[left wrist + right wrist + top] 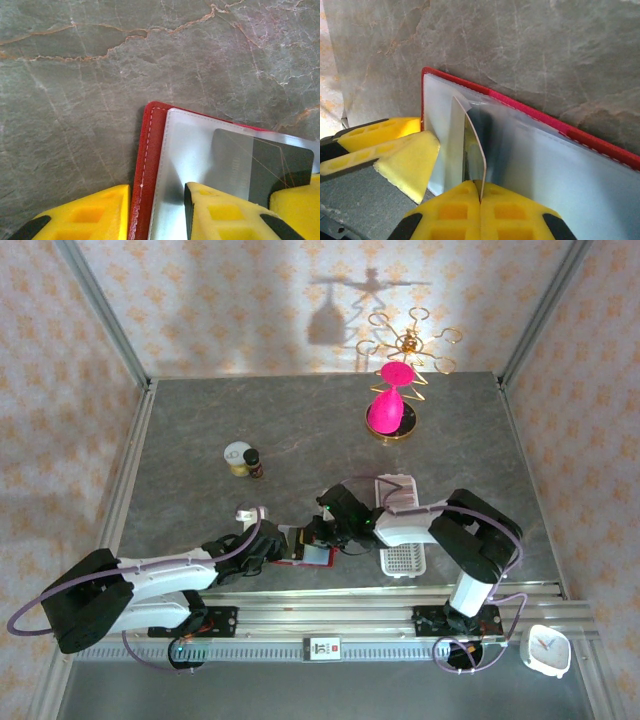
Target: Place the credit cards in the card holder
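The red card holder (298,558) lies open near the table's front edge, its clear inner sleeve facing up. My left gripper (283,548) grips its left edge. In the left wrist view the red cover (149,150) and the sleeve sit between the jaws of the left gripper (156,192). My right gripper (480,187) is shut on a thin grey credit card (476,145), seen edge-on with its far end inside the sleeve of the card holder (495,95). The same card (260,160) shows dark behind the clear plastic. The left fingers (410,155) pinch the holder's corner beside it.
A long white slotted tray (403,560) lies just right of the grippers, under the right arm. Two small bottles (243,460) stand at mid-left. A gold wire stand with a pink object (392,405) is at the back. A white clock (545,648) sits past the front rail.
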Tool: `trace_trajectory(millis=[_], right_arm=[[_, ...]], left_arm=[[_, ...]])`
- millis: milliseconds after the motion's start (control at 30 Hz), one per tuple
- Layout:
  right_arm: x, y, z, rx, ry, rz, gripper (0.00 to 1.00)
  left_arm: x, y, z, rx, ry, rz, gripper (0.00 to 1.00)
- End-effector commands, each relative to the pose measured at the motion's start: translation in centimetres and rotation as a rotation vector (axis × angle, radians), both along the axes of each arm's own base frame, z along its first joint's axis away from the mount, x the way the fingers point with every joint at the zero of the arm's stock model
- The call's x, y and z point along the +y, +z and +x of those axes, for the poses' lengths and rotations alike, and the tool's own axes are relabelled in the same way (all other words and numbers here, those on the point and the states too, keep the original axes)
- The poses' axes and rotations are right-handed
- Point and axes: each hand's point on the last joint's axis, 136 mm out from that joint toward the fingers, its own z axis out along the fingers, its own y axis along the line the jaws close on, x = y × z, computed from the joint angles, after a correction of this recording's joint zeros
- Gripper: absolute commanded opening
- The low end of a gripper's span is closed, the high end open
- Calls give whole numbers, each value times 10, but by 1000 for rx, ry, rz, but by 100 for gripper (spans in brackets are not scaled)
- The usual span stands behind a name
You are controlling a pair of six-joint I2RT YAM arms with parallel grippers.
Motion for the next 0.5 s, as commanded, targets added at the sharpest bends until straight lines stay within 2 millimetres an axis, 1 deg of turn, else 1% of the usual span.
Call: trace_trajectory(millis=[0,100,233,367,467], right_arm=[[-6,-14,2,-8,-7,-85,7],[-12,-10,9,-49,-41,-106,18],[-20,-1,12,-81,-61,-126,30],[-25,4,16,-105,-74,-148,30],[-23,0,14,-87,-65,-149,27]], left_arm=[[-6,-12,-14,71,-49,-39,33],[-5,-10,-14,65,-45,-37,34],[-1,-8,-14,53,-28,-47,35],[-1,-7,-14,42,-26,-57,35],[-3,-9,-15,51,-33,-60,35]])
